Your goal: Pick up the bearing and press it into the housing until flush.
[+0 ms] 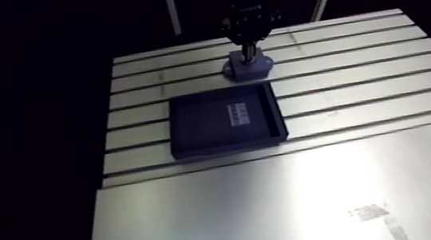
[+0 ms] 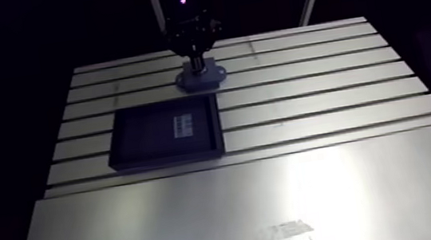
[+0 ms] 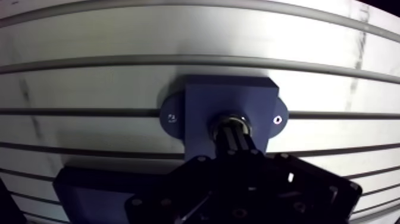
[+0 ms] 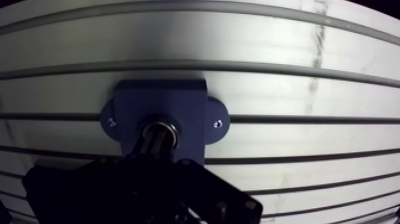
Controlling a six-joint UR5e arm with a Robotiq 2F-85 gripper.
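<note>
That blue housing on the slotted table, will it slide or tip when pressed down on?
Probably not tip: the housing sits low and flat on the table. Sliding seems unlikely, since its two side ears show what look like fasteners over a slot, though I can't confirm they're tight. It looks like a rigid block.

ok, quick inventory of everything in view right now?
housing: 1, blue, on the slotted table, directly under the hand
bearing: 1, metallic ring, sitting in the housing's bore; can't tell if it is flush
tray: 1, dark with a pale label, on the table just next to the housing, on the arm camera's side
table: 1, slotted aluminium, under everything
plate: 1, smooth bare metal, in the arm view's foreground past the last slot
hand: 1, dark, down over the bearing
</note>
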